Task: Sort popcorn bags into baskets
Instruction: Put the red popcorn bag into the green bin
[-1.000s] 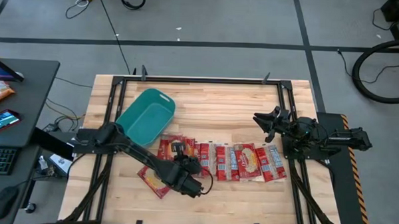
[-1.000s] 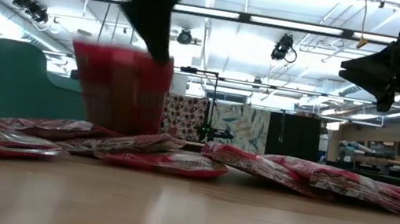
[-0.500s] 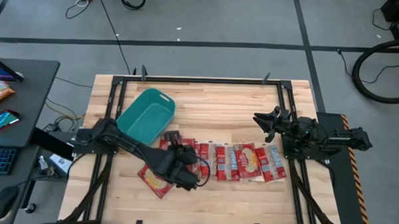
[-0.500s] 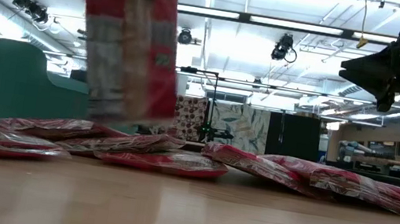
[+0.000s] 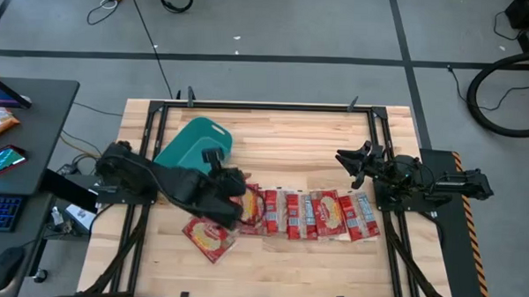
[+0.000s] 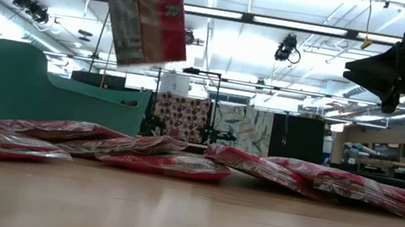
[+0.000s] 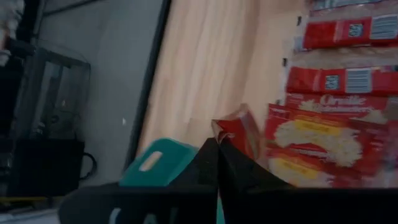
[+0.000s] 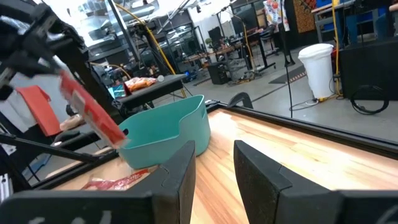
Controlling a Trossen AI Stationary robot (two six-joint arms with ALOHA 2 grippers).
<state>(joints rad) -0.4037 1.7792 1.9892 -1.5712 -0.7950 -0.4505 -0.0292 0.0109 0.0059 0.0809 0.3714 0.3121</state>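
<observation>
The teal tub (image 5: pixel 192 153) appears empty; left gripper (image 5: pixel 235 184) holds a popcorn bag (image 6: pixel 145 10).

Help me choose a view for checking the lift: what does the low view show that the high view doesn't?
Only the low view shows the held popcorn bag hanging well clear above the packets on the table, plus the room's ceiling lights. Only the high view shows the whole layout: the left end effector beside the teal basket, a lone packet nearer the front edge, and the floor. Both show the basket, the row of packets and the right end effector waiting off to the side.
</observation>
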